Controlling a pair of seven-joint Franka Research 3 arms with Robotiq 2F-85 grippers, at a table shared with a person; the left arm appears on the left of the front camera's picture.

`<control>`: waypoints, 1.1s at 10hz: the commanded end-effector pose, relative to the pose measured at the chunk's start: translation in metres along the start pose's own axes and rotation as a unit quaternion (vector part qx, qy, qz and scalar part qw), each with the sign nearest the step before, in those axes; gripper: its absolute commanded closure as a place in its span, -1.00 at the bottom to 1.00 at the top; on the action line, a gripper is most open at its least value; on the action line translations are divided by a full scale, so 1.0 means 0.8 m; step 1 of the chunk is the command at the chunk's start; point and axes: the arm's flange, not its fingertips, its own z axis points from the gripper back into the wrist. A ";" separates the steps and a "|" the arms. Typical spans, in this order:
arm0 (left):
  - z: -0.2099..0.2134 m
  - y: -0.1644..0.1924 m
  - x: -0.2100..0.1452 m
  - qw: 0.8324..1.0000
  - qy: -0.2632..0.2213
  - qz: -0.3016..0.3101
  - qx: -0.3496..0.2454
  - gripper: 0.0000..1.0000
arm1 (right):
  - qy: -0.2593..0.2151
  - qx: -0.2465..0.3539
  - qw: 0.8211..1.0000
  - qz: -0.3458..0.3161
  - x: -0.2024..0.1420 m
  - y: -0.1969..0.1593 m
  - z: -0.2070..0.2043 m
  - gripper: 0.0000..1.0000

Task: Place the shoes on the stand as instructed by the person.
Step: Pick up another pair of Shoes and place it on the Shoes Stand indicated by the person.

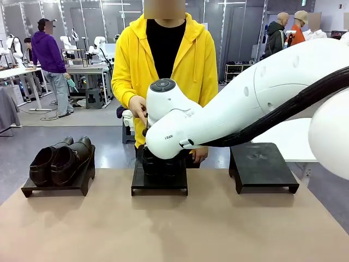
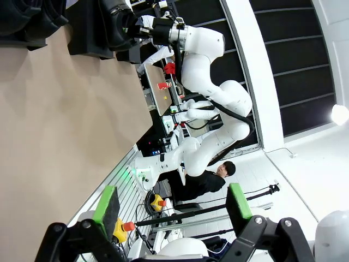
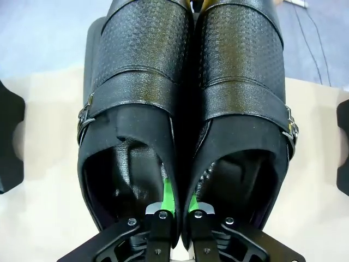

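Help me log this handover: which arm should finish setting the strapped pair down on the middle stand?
Right. Its gripper is shut on the strapped pair's inner walls, over the middle stand. The left gripper is open, off to the side.

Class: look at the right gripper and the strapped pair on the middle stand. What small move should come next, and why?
Probably open the right gripper and lift away: its fingers pinch the inner walls of the strapped shoes, which appear to sit already on the middle stand.
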 end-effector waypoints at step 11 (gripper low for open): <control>-0.003 -0.003 -0.003 1.000 0.001 0.002 0.007 -1.00 | -0.026 0.021 0.999 -0.016 -0.011 -0.008 0.018 -0.79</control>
